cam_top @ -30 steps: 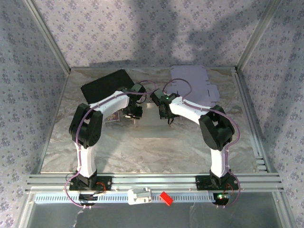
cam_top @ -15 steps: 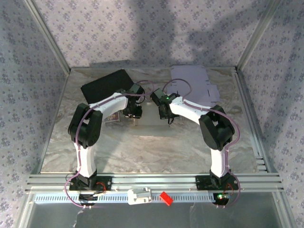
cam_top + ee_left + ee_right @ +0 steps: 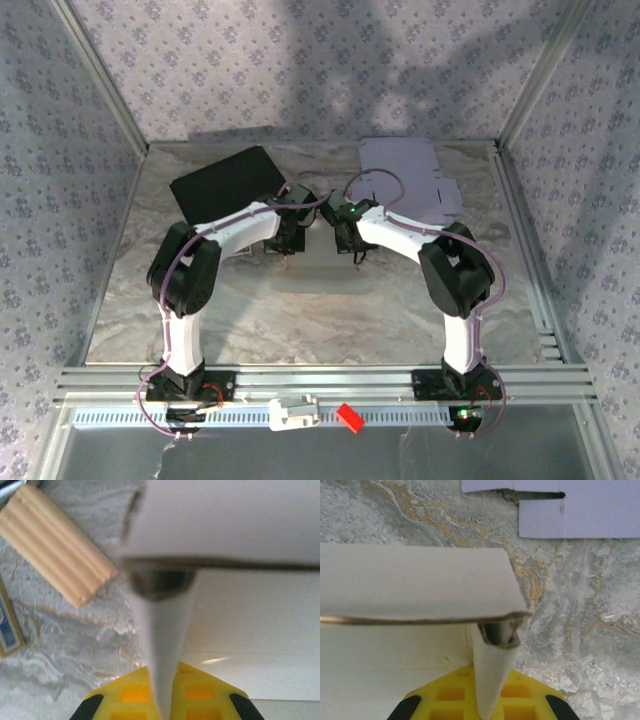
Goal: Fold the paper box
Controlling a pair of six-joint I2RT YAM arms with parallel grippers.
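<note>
The paper box lies partly folded on the worktop, around the middle between the left and right edges and somewhat nearer the far edge than the near one. The two arms meet over it from either side. The left claw is clamped on the box's left end. In the left wrist view the claw has its yellow pads pressed together on a thin upright flap of the box, with a raised panel lying across just beyond the pinch. The right claw is clamped on the box's right end in the same way. In the right wrist view the claw pinches a narrow standing flap beneath a cream panel of the box that curls at its corner. To the left of the box, a ribbed wooden block rests on the worktop near it, with part of a printed card further left. A flat lavender sheet lies by the far right corner, and a black sheet lies toward the far left corner.
</note>
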